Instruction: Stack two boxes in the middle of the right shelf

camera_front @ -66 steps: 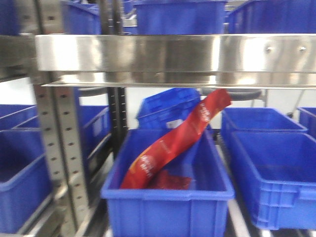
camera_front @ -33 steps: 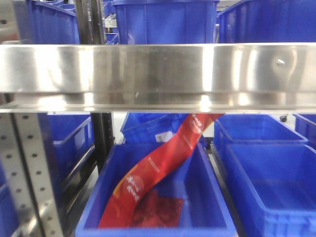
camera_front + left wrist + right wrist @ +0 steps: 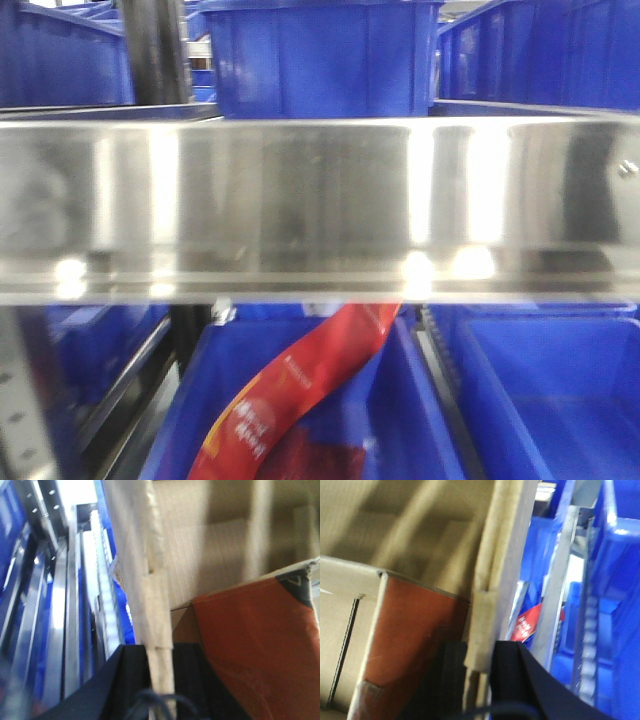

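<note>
Wrist views alone show both grippers [image 3: 160,672] [image 3: 479,672] clamping box [image 3: 205,545].

Glaring in bright vertical bands across the shelf lip [image 3: 300,200]; softening the whole front view; blurring heavily in both wrist views, casting soft shadows inside the box [image 3: 200,545].
</note>
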Controlling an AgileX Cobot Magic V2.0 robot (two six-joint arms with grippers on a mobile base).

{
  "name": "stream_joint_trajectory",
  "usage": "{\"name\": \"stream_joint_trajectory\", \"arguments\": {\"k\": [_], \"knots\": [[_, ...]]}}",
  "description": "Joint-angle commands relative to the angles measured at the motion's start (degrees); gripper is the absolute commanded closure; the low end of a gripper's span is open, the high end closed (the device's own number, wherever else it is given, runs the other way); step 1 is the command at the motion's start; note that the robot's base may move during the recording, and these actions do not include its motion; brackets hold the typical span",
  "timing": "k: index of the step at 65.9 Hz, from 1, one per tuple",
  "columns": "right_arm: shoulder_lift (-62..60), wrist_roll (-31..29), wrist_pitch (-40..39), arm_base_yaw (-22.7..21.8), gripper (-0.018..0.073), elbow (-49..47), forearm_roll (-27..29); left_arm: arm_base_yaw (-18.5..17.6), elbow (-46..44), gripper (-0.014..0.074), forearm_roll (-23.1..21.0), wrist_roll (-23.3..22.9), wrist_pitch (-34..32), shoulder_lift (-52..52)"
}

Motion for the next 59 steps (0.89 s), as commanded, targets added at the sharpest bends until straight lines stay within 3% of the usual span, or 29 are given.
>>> {"name": "stream_joint_trajectory", "arguments": {"k": [1,59], "knots": [[-0.75,-1.03,-2.31,-0.54,0.0712,-0.41,-1.57,0.36,-0.73,0.0708,2.93,0.36,-2.24,-0.63],[-0.75,-1.03,-2.31,-0.54,0.0712,-0.41,-1.57,0.36,-0.73,0.0708,2.93,0.36,-2.24,-0.63]]}}
